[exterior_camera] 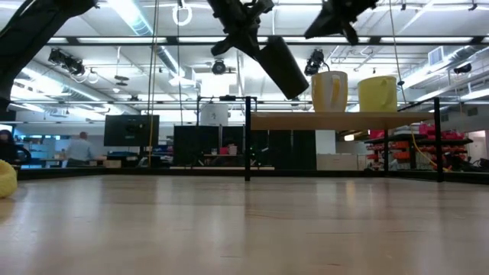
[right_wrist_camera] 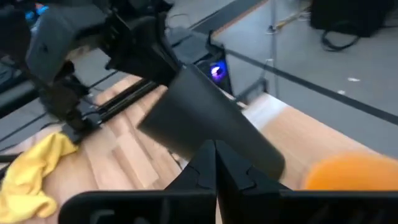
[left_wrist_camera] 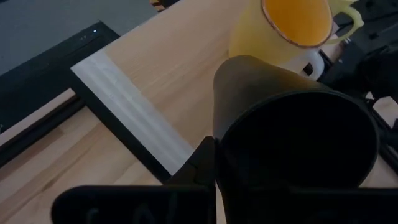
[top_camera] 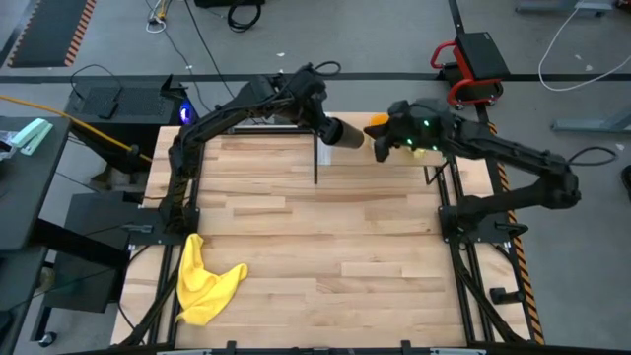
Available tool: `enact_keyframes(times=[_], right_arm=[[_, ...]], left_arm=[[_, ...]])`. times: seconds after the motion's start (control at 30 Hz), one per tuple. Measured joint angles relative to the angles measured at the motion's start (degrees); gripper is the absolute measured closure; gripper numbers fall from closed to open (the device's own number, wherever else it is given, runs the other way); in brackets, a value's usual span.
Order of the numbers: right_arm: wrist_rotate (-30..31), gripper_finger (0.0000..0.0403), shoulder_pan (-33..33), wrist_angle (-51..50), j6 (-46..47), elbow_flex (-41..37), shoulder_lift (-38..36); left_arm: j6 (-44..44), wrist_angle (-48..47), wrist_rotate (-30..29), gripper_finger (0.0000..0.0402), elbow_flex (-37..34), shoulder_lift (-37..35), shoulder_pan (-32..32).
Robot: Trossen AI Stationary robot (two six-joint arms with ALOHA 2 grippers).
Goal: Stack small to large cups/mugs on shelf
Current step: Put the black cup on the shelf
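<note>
1. Desk (top_camera: 296,247): butcher-block wood, pale strips, smooth w/ low satin sheen.
2. Shelf (exterior_camera: 344,120): light wood board, smooth, matt; posts look like black metal.
3. Black cup (top_camera: 342,132): matt dark surface, no shine, smooth; material can't tell.
4. Orange mug (left_wrist_camera: 292,25): smooth, glazed-looking, slightly glossy; white handle same finish.
5. Yellow-green mug (exterior_camera: 377,94): smooth, plain finish, soft sheen.
6. Yellow cloth (top_camera: 202,281): soft fabric, crumpled, matt.
7. Left gripper (top_camera: 320,123) & right gripper (top_camera: 383,141): dark matt bodies, plastic-looking; frame rails black metal.
</note>
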Motion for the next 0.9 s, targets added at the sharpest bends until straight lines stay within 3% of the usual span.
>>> enact_keyframes(times=[0.13, 0.43, 0.9], right_arm=[[-4.4, 0.0403, -1.2, 0.2, -3.3, 5.6, 4.7], [-4.8, 0.0401, -0.2, -8.1, -2.1, 18.2, 11.8], [0.3, 0.0402, 0.5, -14.8, -1.7, 19.1, 17.4]], left_arm=[[-0.1, -0.5, 0.4, 0.0393, 0.0, 0.0, 0.0], [-1.2, -0.6, 0.4, 0.0393, 0.0, 0.0, 0.5], [-1.2, -0.6, 0.3, 0.0393, 0.0, 0.0, 0.8]])
